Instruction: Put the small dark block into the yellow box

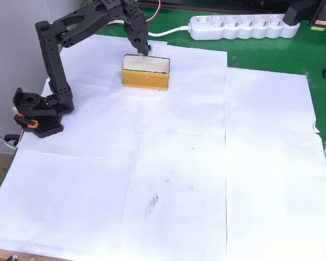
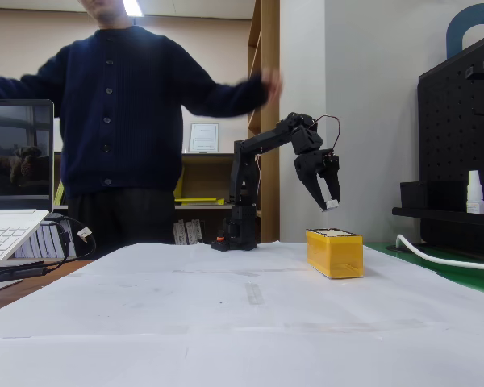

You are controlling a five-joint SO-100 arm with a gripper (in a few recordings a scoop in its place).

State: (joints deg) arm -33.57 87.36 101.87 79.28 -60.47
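- The hand (image 2: 329,201) hangs in the air just above the yellow box (image 2: 334,252), fingers pointing down; in the overhead view the hand (image 1: 143,51) sits at the box's far rim.
- Its fingers are nearly together, and in the fixed view a small pale-faced thing shows pinched at their tips. I take this for the small dark block (image 2: 331,205), though it is too small to be sure; in the overhead view the tips are too dark to tell.
- The yellow box (image 1: 146,79) stands open side up on the white paper (image 1: 206,163) covering the bench, and its cream inside looks empty.
- Judgement: picking up and carrying appear done; what is left is to let go so the block falls inside, then draw the arm away.
- No loose block lies on the paper.
- A person (image 2: 129,121) stands behind the bench, and a white power strip (image 1: 239,26) lies well apart from the box.
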